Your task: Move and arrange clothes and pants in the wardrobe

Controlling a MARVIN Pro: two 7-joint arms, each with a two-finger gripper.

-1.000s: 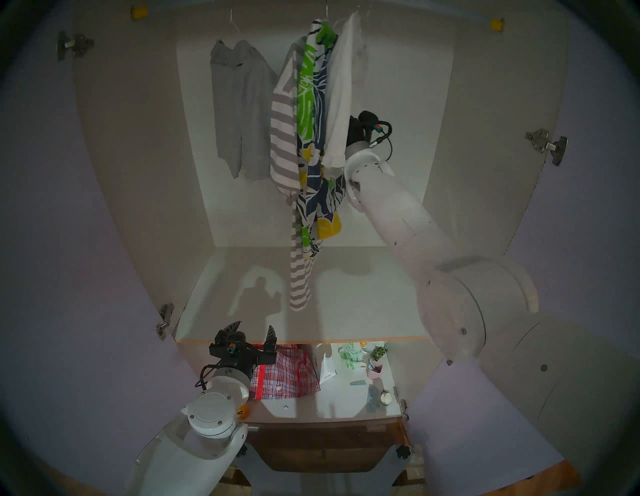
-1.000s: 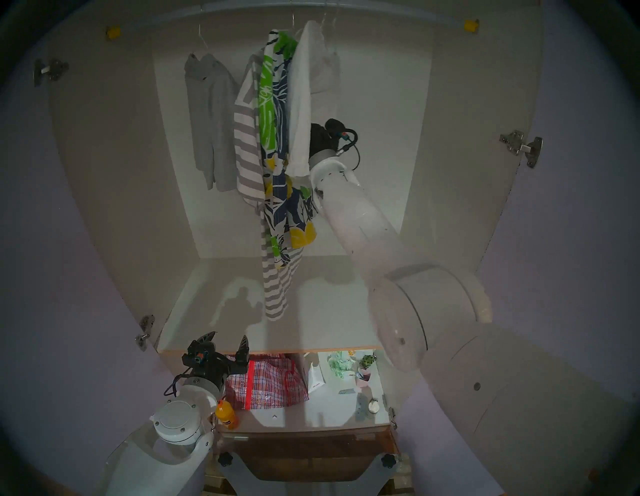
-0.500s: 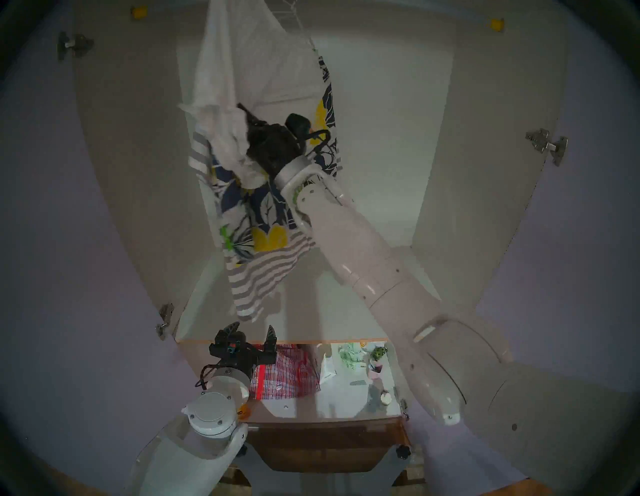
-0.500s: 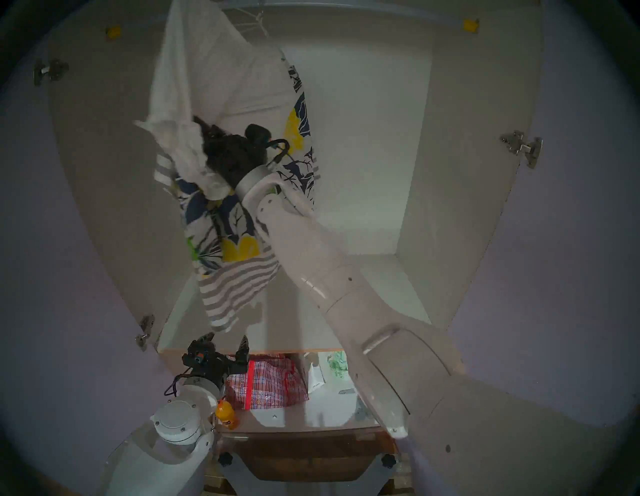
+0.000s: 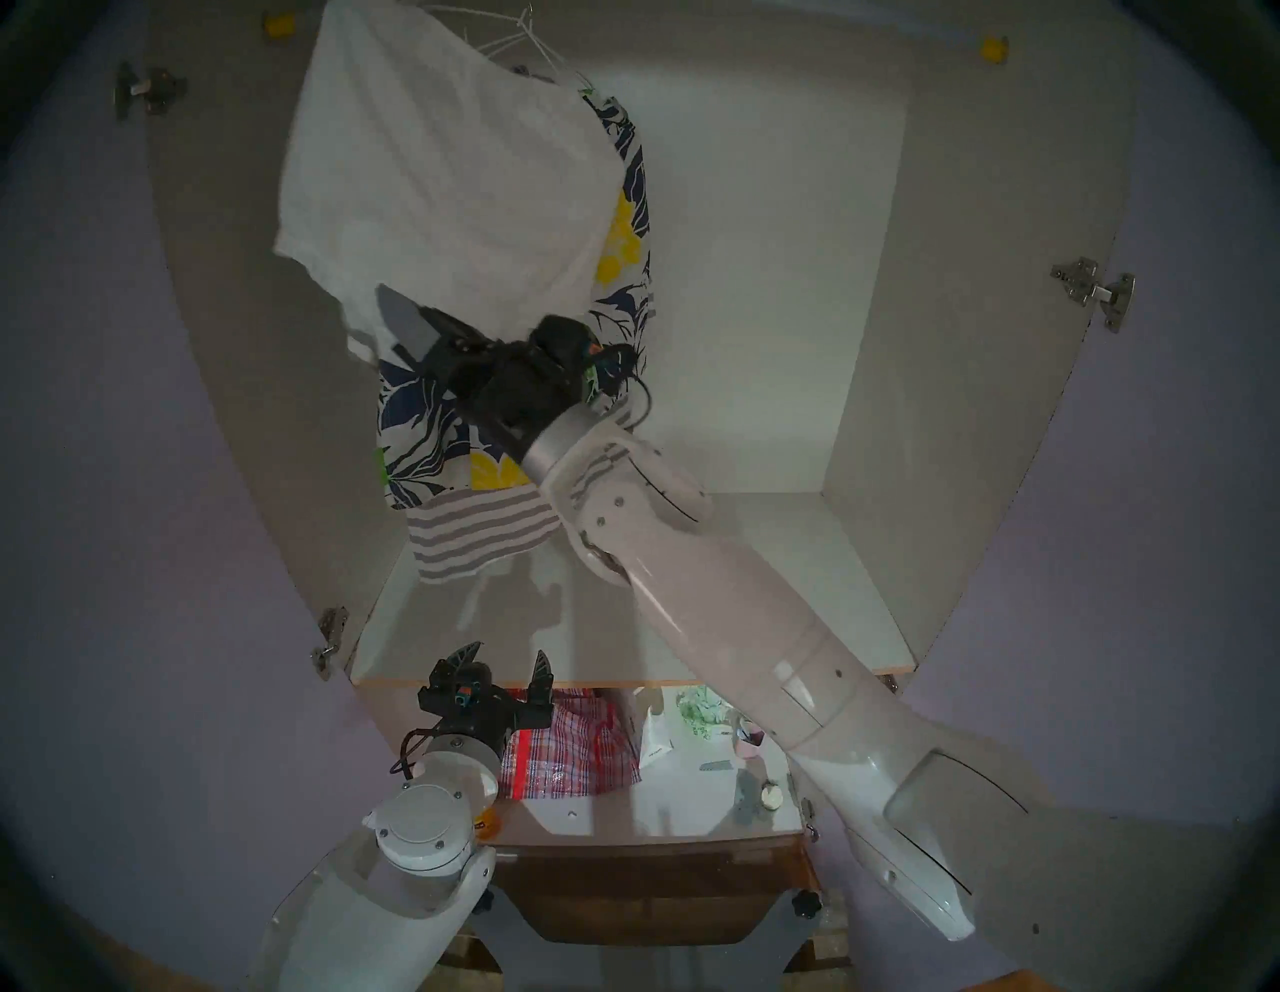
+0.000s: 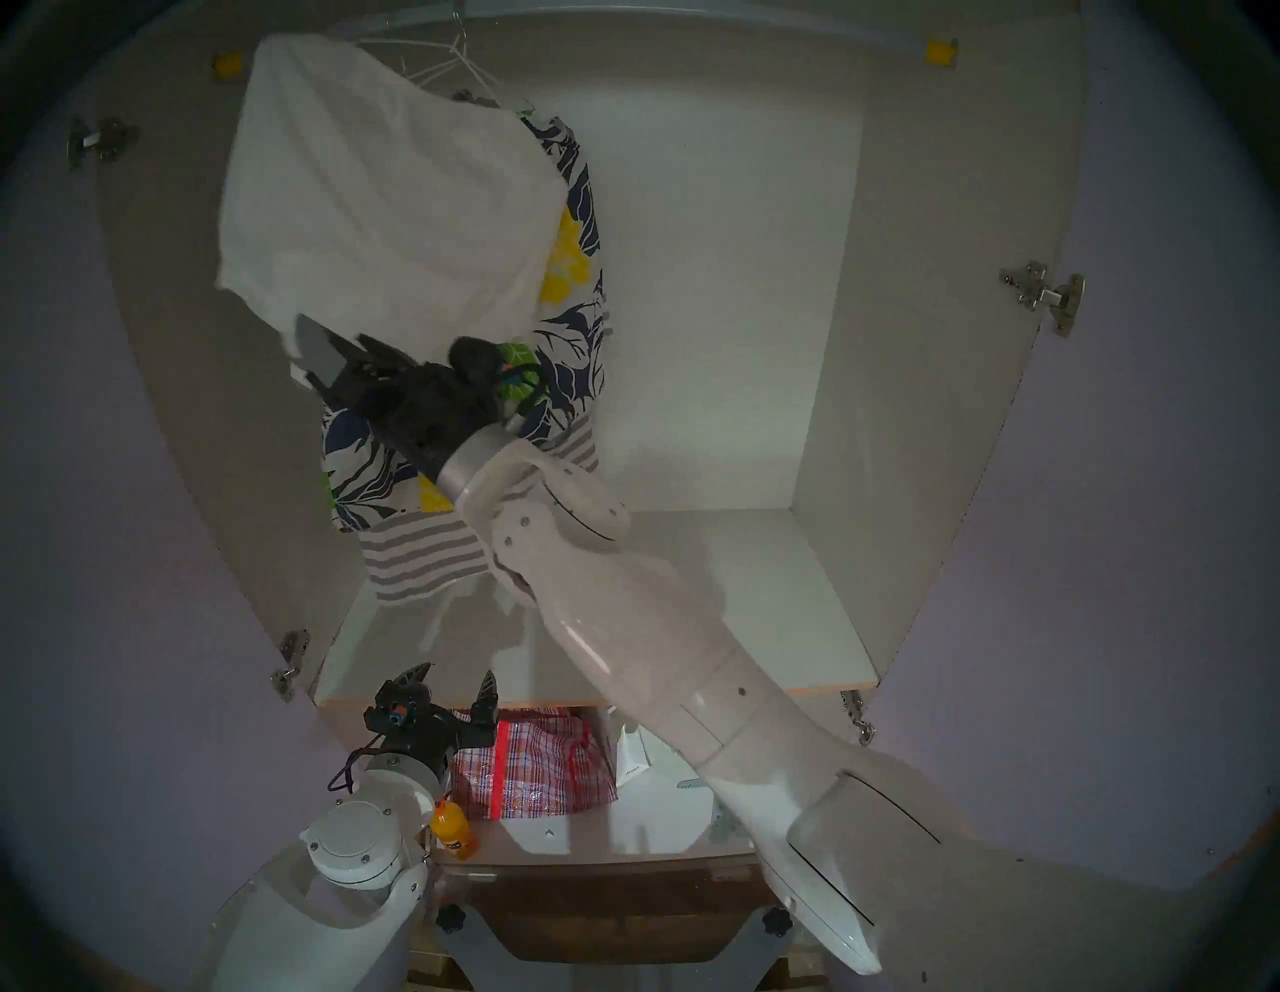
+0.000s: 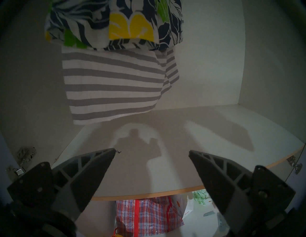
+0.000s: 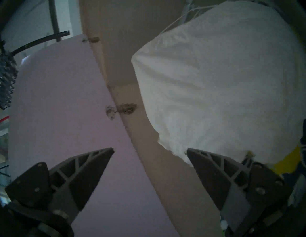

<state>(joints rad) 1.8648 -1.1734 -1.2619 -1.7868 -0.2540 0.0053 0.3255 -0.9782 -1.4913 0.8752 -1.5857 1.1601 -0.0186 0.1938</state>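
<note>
From the head camera I see my right arm reaching up and to the left inside the wardrobe (image 5: pixel 866 277), its right gripper (image 8: pixel 149 151) at the lower edge of the white top (image 5: pixel 443 173). The wrist view shows the jaws spread wide with nothing between them — one finger (image 8: pixel 213 167) lies against the hem of the top, the other stands clear in front of the lilac door (image 8: pixel 58 107). The top hangs from a white wire hanger (image 5: pixel 512 34) near the left end of the rail, close to the yellow end cap (image 5: pixel 278 25), and it covers most of the garments behind it. The floral shorts (image 5: pixel 422 429) show below and to the right of the top, and the striped T-shirt (image 5: pixel 478 540) hangs lowest, its hem just above the white shelf (image 5: pixel 762 589). I cannot make out the grey pair in any view. My left gripper (image 7: pixel 151 151) sits low at the front edge of the shelf, jaws open and empty, pointed into the cabinet. Under the shelf a red plaid bag (image 5: pixel 575 748) rests on the lower surface (image 5: pixel 679 796), with an orange bottle (image 6: pixel 454 828) just beside the left wrist.
</note>
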